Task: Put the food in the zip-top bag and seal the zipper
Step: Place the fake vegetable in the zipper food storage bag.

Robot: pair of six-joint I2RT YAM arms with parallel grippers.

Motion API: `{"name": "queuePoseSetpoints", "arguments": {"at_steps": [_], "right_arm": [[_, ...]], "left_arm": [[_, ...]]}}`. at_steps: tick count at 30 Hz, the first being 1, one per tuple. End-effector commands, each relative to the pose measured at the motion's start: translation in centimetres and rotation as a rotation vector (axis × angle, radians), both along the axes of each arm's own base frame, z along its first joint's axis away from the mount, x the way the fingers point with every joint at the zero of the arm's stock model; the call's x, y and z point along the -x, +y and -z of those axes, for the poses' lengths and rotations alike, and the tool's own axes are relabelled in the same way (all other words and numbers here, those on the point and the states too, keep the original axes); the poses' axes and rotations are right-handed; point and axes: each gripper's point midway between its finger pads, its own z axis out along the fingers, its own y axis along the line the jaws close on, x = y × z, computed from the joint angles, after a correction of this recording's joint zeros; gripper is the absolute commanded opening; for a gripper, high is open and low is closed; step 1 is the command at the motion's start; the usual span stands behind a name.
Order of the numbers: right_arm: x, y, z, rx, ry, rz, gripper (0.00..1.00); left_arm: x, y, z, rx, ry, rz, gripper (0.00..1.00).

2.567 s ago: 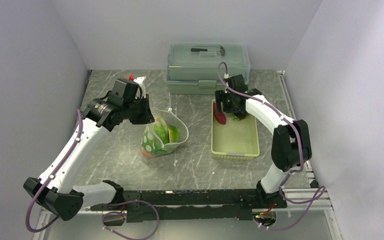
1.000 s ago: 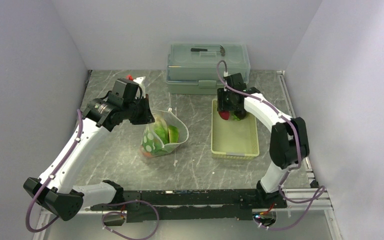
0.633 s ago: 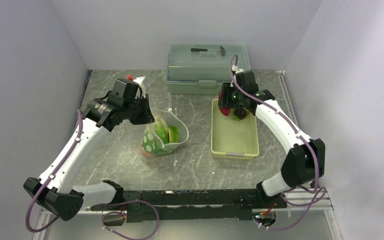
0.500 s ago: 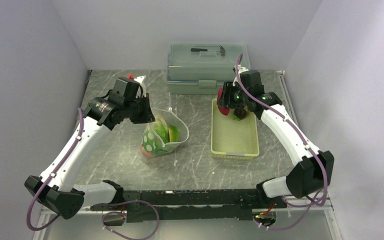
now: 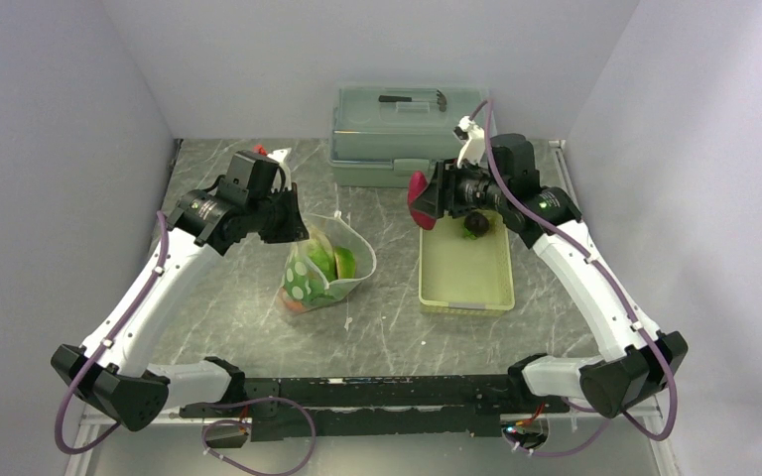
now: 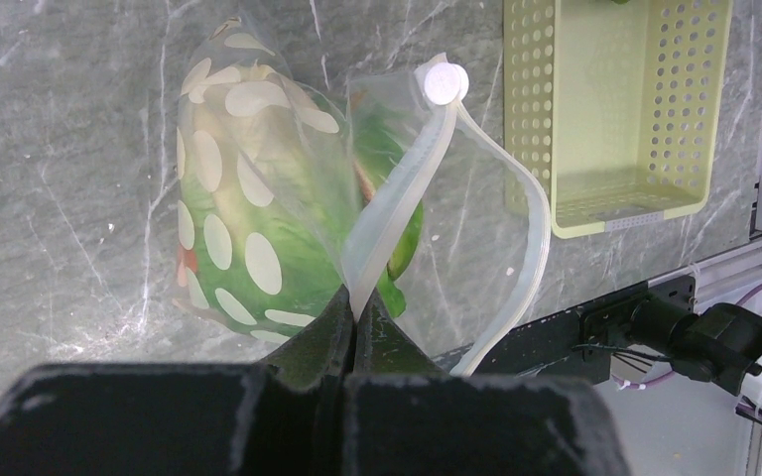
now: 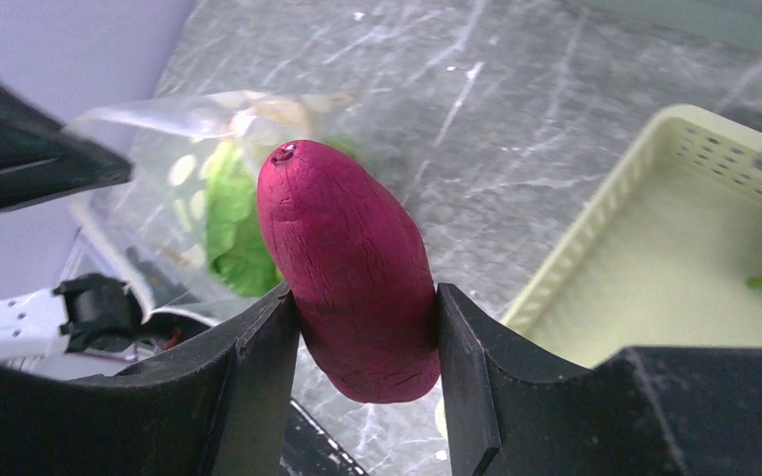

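The right hand (image 5: 435, 194) has lifted the magenta-purple root (image 5: 420, 201) out of the yellow-green tray (image 5: 466, 273) and swung it left. It grips the root firmly across the middle, up in the air just past the tray's left rim. The left hand (image 6: 352, 309) is pinched tight on the zipper (image 6: 397, 208), holding the zip-top bag (image 5: 322, 268) upright with its mouth gaping toward the root. Greens already sit inside; a dark round piece (image 5: 475, 224) waits in the tray. Only bare worktop (image 5: 387, 297) lies between tray and bag, so the path looks free, and the mouth seems much roomier than the root.
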Motion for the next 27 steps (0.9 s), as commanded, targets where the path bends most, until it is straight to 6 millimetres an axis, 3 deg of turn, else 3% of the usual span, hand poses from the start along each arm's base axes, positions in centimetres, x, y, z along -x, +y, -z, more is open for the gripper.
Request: {"name": "queuePoseSetpoints", "arguments": {"at_steps": [1,11,20,27], "right_arm": [[2.6,2.9,-3.1,-0.043,-0.077,-0.143,0.0],[4.8,9.0,-2.0,-0.008,-0.076,-0.3,0.0],[3.6,12.2,0.4,0.106,-0.076,-0.337,0.0],[2.8,14.2,3.9,0.2,-0.036,-0.372,0.03]], "left_arm": [[-1.0,-0.3,-2.4,0.038,-0.07,-0.016,0.0],[-0.7,-0.3,-2.3,0.05,-0.066,-0.023,0.0],[-0.5,-0.3,-2.1,0.052,-0.058,-0.018,0.0],[-0.4,-0.2,-2.1,0.051,-0.059,-0.018,0.0]]}}
